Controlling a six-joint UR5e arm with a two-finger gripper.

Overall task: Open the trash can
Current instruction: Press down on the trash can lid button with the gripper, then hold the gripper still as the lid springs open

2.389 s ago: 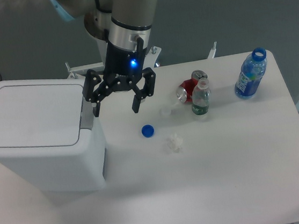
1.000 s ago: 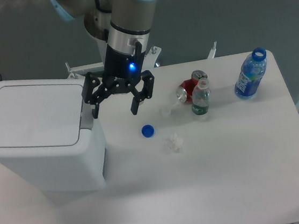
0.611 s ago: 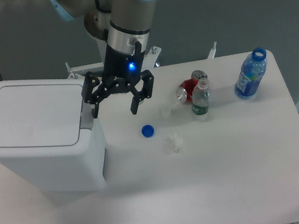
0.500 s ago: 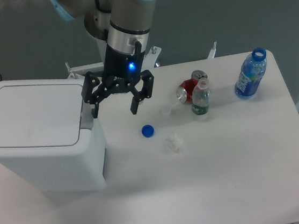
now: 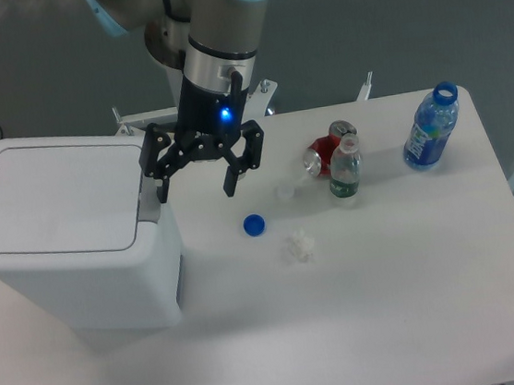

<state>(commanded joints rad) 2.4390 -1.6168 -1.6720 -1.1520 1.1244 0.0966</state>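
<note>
The trash can point(image 5: 67, 237) is a big white boxy bin at the left of the table, its flat lid down. A grey push-button tab point(image 5: 150, 204) sits on its right side. My gripper point(image 5: 196, 186) hangs open just right of the bin. Its left fingertip point(image 5: 161, 191) is close above the tab, and I cannot tell whether they touch. The right finger point(image 5: 232, 181) hangs over bare table. Nothing is between the fingers.
A blue bottle cap point(image 5: 254, 224) and a crumpled white scrap point(image 5: 298, 243) lie right of the bin. Farther right are a red can point(image 5: 323, 156), a small green-labelled bottle point(image 5: 345, 170) and a blue capped bottle point(image 5: 431, 128) near the table's right edge.
The gripper has barely moved over the last seconds. The lid stays down and nothing else has moved.
</note>
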